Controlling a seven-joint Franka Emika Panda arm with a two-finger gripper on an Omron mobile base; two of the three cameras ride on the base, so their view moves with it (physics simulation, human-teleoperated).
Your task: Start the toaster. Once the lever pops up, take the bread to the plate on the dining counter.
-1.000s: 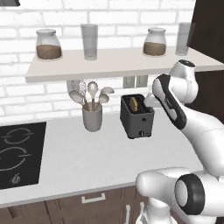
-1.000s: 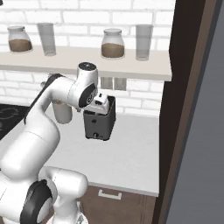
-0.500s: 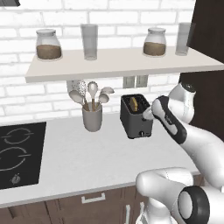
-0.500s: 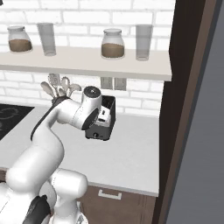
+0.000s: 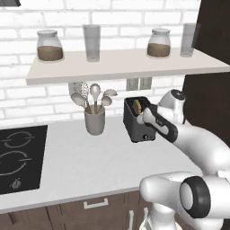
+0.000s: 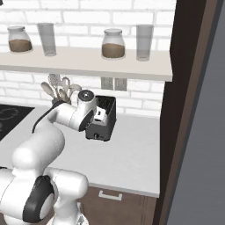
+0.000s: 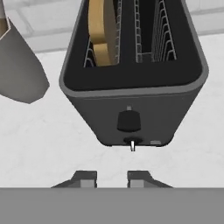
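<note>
The claw (image 7: 112, 178) has narrowed to a small gap, empty, just short of the toaster (image 7: 131, 87) front lever (image 7: 129, 121).

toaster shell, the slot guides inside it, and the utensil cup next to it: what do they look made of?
Toaster: dark grey shell, smooth and matt with a soft sheen along its rounded rim; painted metal or plastic, the render leaves it open.
Slot guides: thin pale wires in a grid, so probably bare metal wire.
Utensil cup: plain grey, matt, no gloss or seams; looks like ceramic or stoneware, though plastic cannot be ruled out.
</note>
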